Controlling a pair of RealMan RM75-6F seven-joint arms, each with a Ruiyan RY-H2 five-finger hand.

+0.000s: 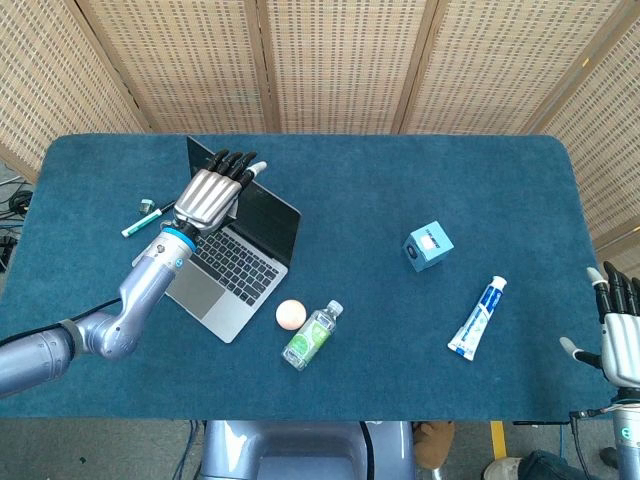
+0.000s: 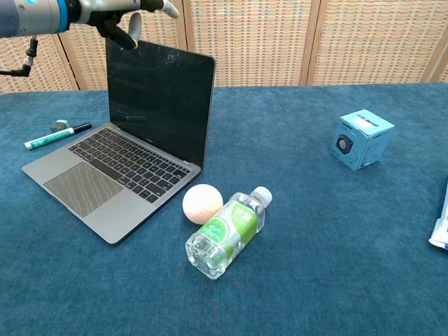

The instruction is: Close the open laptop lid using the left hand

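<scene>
Left hand empty, fingers extended and slightly apart, palm down, above the top edge of the laptop lid. In the chest view the fingertips sit at or just over the left end of that edge; actual contact cannot be confirmed. Forearm crosses over the keyboard from the near left.

Laptop stands on the left part of the blue table, turned at an angle, lid open and roughly upright, screen dark.

Judgement: reach stage, push not yet begun. To do it well: get the fingers behind the top edge, nearer its middle than its corner so the lid does not twist on the hinge, then draw it forward and down in an arc and lower it gently, keeping the wrist clear of the keys.

Nearby: marker left of the laptop; small ball and lying bottle at its near right corner, outside the lid's sweep.

Right hand at the far right table edge, relaxed with fingers apart, holding nothing.
</scene>
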